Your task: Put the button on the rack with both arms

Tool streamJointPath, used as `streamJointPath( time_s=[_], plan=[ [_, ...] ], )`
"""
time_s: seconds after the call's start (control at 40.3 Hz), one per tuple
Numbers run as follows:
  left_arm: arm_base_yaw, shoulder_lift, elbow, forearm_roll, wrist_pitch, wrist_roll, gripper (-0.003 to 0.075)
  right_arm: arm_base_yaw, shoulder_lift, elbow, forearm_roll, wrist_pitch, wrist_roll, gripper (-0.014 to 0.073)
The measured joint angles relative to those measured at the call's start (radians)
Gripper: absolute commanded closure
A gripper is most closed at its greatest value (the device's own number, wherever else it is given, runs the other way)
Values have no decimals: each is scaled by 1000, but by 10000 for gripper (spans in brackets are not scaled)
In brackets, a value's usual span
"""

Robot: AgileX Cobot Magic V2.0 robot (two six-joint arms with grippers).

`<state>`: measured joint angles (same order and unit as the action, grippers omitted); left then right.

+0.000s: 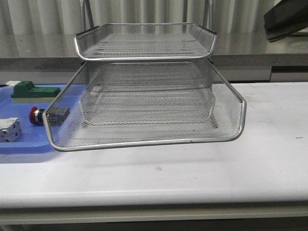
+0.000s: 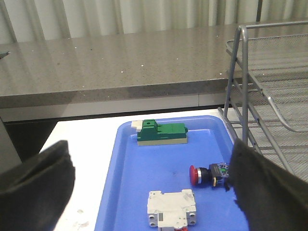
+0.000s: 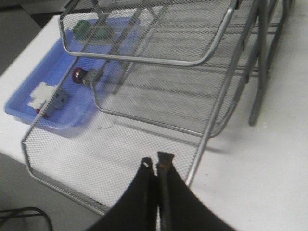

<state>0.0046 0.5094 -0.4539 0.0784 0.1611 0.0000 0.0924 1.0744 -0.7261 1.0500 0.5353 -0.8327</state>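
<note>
Meanwhile, the red-headed push-button switch point(image 2: 208, 174) is lying untouched in the flat blue plastic tray point(image 2: 159, 163) beside the silver wire-mesh rack point(image 1: 144, 103); left hand point(image 2: 154, 187) spread wide, right hand point(image 3: 156, 166) pinched empty, risking the round button rolling from a careless grasp

We are looking at a white table point(image 1: 269, 144) carrying two things directly. The silver wire-mesh rack point(image 1: 144, 103) is standing on it near the middle, one tray slid forward. A flat blue tray point(image 1: 24, 144) is lying on it just beside the rack, at the left.
</note>
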Motion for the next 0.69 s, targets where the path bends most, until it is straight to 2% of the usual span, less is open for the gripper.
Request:
streamJointPath(
  time_s=[0.124, 0.273, 0.372, 0.496, 0.694],
  plan=[
    [0, 0, 0, 0, 0, 0, 103, 0, -11, -51, -333, 5, 222, 653],
    [0, 0, 0, 0, 0, 0, 103, 0, -63, -56, -735, 20, 549, 653],
    [0, 0, 0, 0, 0, 0, 103, 0, -117, -56, -919, 27, 716, 653],
    [0, 0, 0, 0, 0, 0, 103, 0, -204, -31, -983, 10, 779, 653],
    [0, 0, 0, 0, 0, 0, 103, 0, -408, 128, -998, -83, 795, 654]
  ],
)
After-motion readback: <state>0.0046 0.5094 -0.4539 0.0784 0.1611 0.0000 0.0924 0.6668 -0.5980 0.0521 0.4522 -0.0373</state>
